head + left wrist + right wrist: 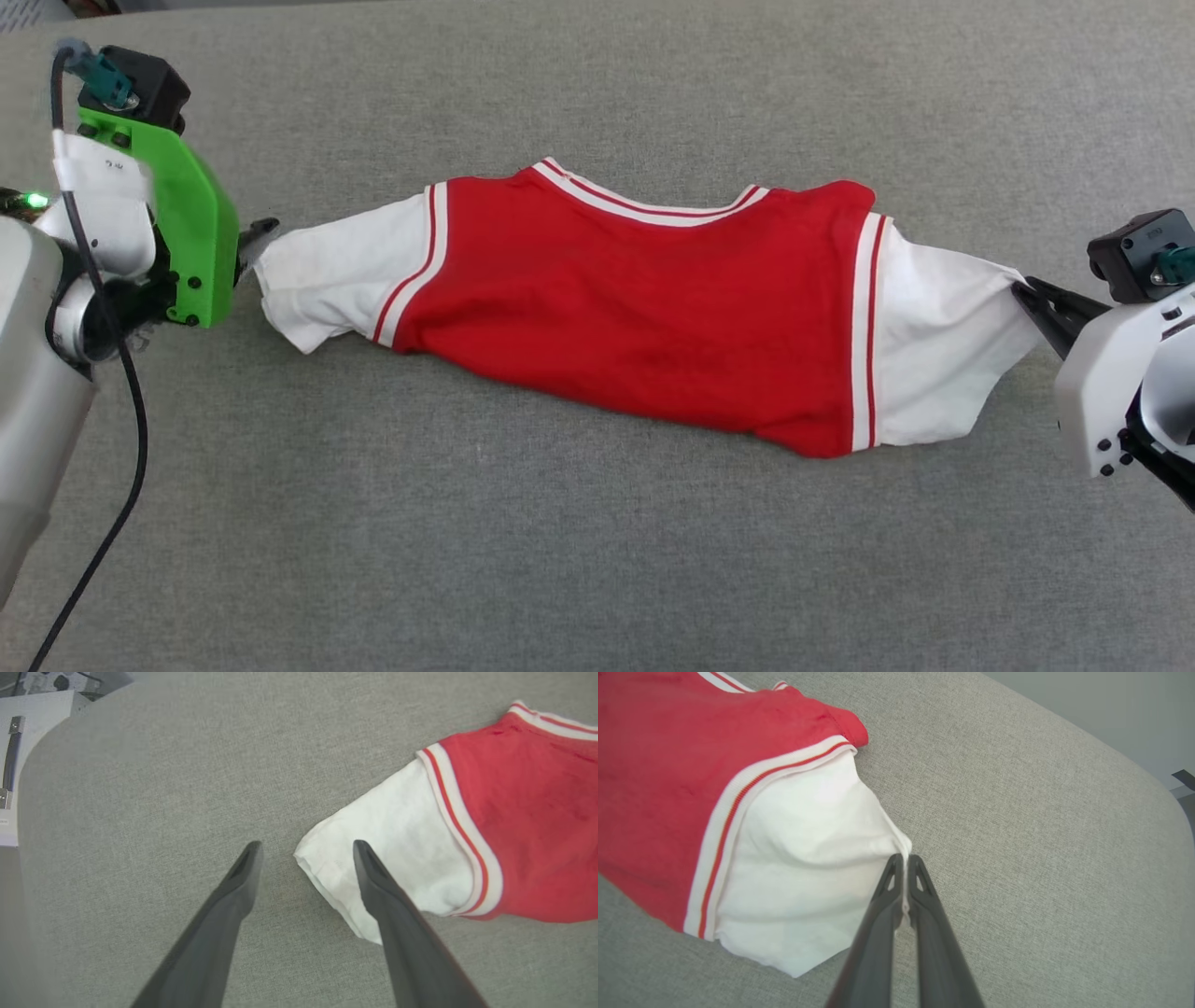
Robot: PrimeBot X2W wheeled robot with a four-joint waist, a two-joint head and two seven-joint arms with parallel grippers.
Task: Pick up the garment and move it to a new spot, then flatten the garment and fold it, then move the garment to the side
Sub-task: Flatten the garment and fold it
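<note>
- Grey woven upholstery [597, 560] spreads across the head view. On it the red T-shirt [644, 308] lies drawn out sideways through the centre, striped collar toward 12 o'clock.
- At 9 o'clock, the left gripper [257, 238] shows a dark fingertip past its green housing [191, 224], just beside the cuff of the white left sleeve [336, 280]. A black cable [131, 401] hangs down along that arm.
- At 3 o'clock, the right gripper [1032, 299] meets the tip of the white right sleeve [943, 345], which is pulled to a point there.
- In the left wrist view, the left gripper [306, 849] stands wide apart and holds nothing. One finger rises over bare upholstery at 7 o'clock. The other crosses the sleeve's open cuff [397, 858] toward 5 o'clock; whether it touches the cloth cannot be told. The red body fills the 3 o'clock side.
- In the right wrist view, the right gripper [903, 863] is clamped together at the centre with a thin edge of the white sleeve [798, 858] pinched between its fingers. The red body runs off toward 10 o'clock.
</note>
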